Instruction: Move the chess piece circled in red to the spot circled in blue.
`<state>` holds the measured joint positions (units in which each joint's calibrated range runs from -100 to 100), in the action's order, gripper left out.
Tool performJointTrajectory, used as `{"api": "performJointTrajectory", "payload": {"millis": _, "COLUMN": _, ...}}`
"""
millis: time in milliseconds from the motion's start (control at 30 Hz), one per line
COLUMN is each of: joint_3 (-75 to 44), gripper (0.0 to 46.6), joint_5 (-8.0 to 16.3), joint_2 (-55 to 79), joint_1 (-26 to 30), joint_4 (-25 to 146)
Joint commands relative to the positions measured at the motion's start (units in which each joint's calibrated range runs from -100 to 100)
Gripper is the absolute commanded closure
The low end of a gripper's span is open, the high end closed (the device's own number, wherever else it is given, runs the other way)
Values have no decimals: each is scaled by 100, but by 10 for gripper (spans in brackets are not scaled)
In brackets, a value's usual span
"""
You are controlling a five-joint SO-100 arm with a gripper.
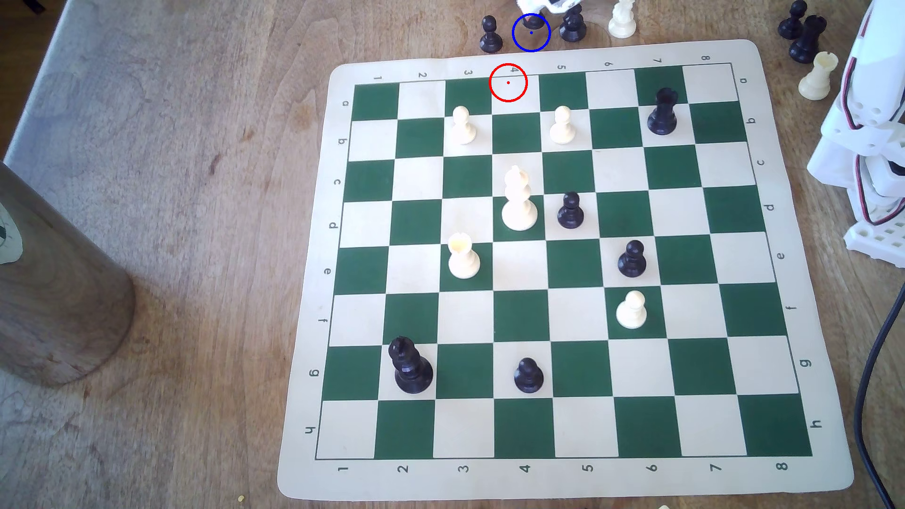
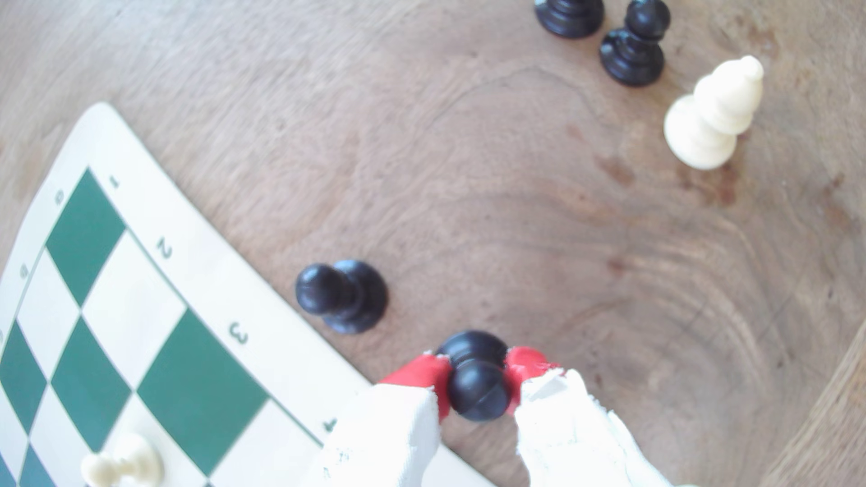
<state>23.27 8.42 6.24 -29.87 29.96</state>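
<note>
The chess piece (image 1: 533, 21), a small black pawn, is held at the upper edge of the blue ring that marks the spot (image 1: 532, 43) on bare wood just beyond the board's far edge. My gripper (image 1: 535, 11) reaches down over it from the top of the exterior view. In the wrist view the gripper (image 2: 479, 371) is shut on the pawn (image 2: 480, 395), with a red pad (image 2: 421, 377) pressed against each side of its neck. Its base appears to be at table level. The red ring (image 1: 508, 82) encloses an empty cream square on the board's far row.
Close beside the spot stand a black pawn (image 1: 490, 34) (image 2: 339, 296), another black piece (image 1: 572, 25) and a white bishop (image 1: 622, 20) (image 2: 712, 114). The chessboard (image 1: 538, 55) carries several pieces. The arm's white base (image 1: 871, 127) is at the exterior view's right, a metal-looking cylinder (image 1: 54, 293) at its left.
</note>
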Motion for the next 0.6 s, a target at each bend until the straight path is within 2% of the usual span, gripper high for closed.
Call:
{"api": "performJointTrajectory", "payload": {"millis": 0, "joint_3": -432, "gripper": 462, "joint_5": -10, "joint_2": -115, "joint_1": 42, "joint_4": -113}}
{"api": "performJointTrajectory", "payload": {"millis": 567, "joint_3": -387, "gripper": 463, "joint_5": -112, "joint_2": 80, "joint_1": 65, "joint_4": -154}}
